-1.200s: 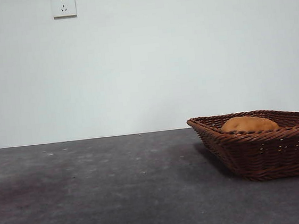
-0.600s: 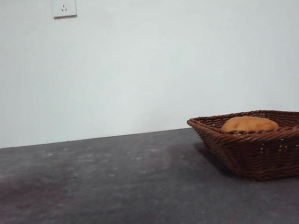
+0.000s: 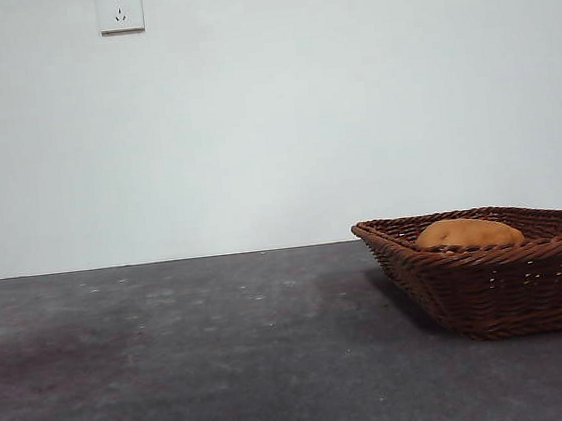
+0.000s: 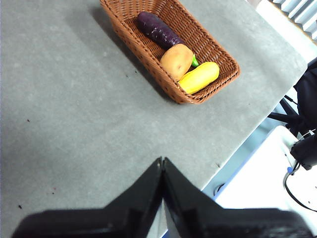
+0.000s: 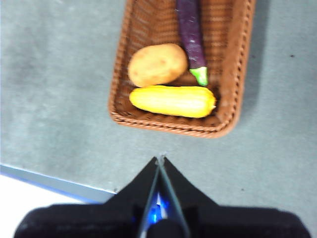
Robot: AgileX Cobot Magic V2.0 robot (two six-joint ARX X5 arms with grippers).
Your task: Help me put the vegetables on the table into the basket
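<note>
All three veggies sit in the wicker basket on the grey counter: potato, yellow corn-like one, eggplant. Left pincer and right pincer are both closed, holding nothing, up above the counter.

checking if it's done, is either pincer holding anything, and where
Nothing is held. Both the left pincer and right pincer are shut and empty; potato, eggplant and yellow one lie in the basket.

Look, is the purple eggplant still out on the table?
No, the eggplant lies inside the basket, next to the potato and the yellow vegetable.
</note>
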